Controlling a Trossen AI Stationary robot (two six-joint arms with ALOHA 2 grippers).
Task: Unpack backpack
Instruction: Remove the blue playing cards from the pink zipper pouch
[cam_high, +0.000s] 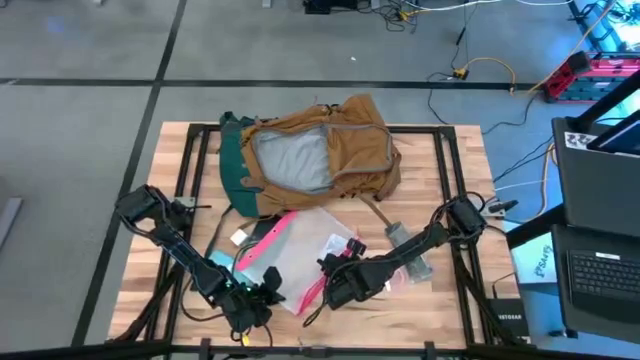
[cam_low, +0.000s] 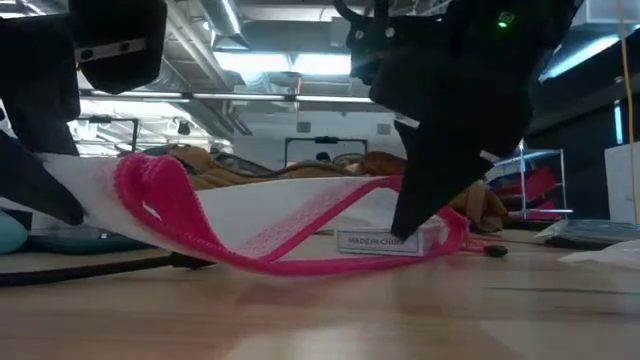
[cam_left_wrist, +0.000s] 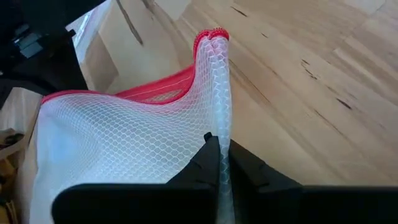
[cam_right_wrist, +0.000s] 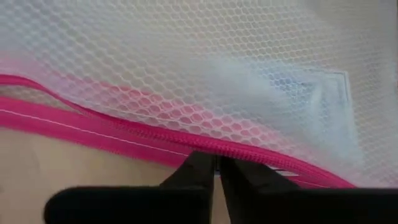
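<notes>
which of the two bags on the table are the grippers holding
The clear pink-edged pouch, at the front of the table. Left gripper and right gripper both pinch its edge. The tan backpack lies behind it, untouched.

- The wooden table (cam_high: 455, 180) is made of pale planks, with a dark metal frame (cam_high: 447, 160) laid over its top.
- The backpack (cam_high: 330, 155) lies on the far half of the table, mouth open, showing its grey lining.
- A clear mesh pouch (cam_high: 300, 255) with pink edging lies near the front edge, just in front of the backpack; in the low view one end is raised off the wood.
- A small grey block (cam_high: 410, 250) lies on the table to the right of the pouch.
- Cables (cam_high: 190, 295) run across the front left of the table.
</notes>
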